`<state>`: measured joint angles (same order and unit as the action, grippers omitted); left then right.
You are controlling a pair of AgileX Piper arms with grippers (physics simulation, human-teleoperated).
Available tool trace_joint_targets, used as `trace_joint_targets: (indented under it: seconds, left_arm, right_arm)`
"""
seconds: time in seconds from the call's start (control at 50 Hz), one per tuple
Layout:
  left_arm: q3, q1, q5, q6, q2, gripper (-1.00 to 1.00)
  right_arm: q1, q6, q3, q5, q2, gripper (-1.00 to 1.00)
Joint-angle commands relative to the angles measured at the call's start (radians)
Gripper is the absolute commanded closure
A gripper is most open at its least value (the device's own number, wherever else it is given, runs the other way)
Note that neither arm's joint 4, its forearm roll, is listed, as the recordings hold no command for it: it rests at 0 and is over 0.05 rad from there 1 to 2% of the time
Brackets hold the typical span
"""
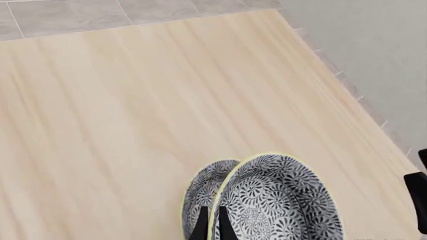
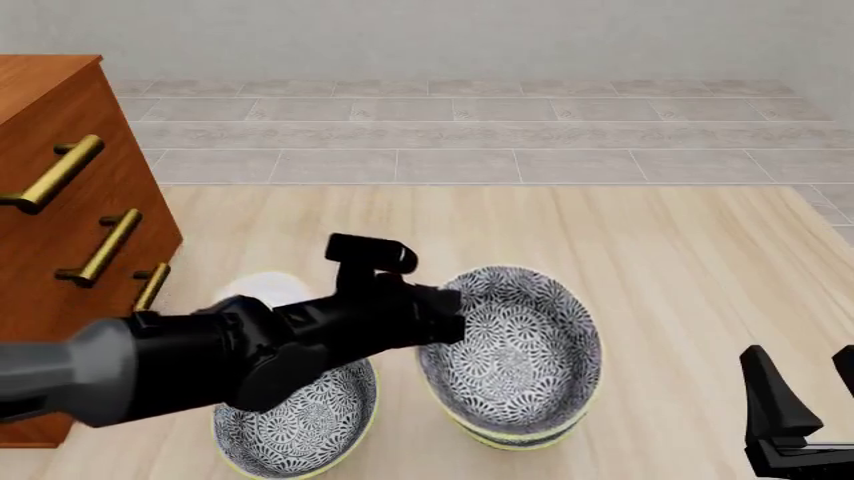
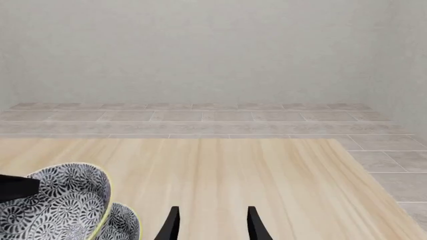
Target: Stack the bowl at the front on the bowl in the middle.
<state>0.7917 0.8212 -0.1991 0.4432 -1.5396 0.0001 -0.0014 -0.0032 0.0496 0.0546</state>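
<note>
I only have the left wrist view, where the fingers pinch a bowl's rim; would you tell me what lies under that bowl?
Observer: In the front view the held bowl is tilted, and its low edge seems to sit in a second bowl right beneath it.
Operator: Thank you. Is there a third bowl anywhere?
Observer: Yes, a third bowl stands on the table to the left of that pair, partly under the left arm.
Operator: And how is the right gripper?
Observer: The right gripper is open at the front right, apart from all the bowls.
</note>
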Motion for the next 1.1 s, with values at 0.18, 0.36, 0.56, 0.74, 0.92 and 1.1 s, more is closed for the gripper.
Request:
trace_joint_targets:
  seconds: [0.18,0.36,0.56,0.74,0.92,1.1]
  left_arm:
    - [0.011,0.018,-0.02,-0.004,-0.041,1.0]
    - [0.006,0.016,-0.03,-0.01,-0.059,1.0]
    - [0.007,0.01,-0.035,-0.012,-0.072,1.0]
    - [0.004,0.01,-0.045,-0.014,-0.084,1.0]
    - [0.009,0.011,-0.041,-0.021,-0.079,1.0]
    - [0.011,0.008,-0.039,-0.034,-0.079,-1.0]
  right_arm:
    - [0.0,0.0,0.0,0.0,0.0,-1.0]
    - [0.0,0.0,0.0,0.0,0.0,-1.0]
    - [0.0,0.0,0.0,0.0,0.0,-1.0]
    - [0.0,0.0,0.0,0.0,-0.001,-1.0]
    - [0.0,0.0,0.0,0.0,0.0,-1.0]
    - [0.0,0.0,0.0,0.0,0.0,-1.0]
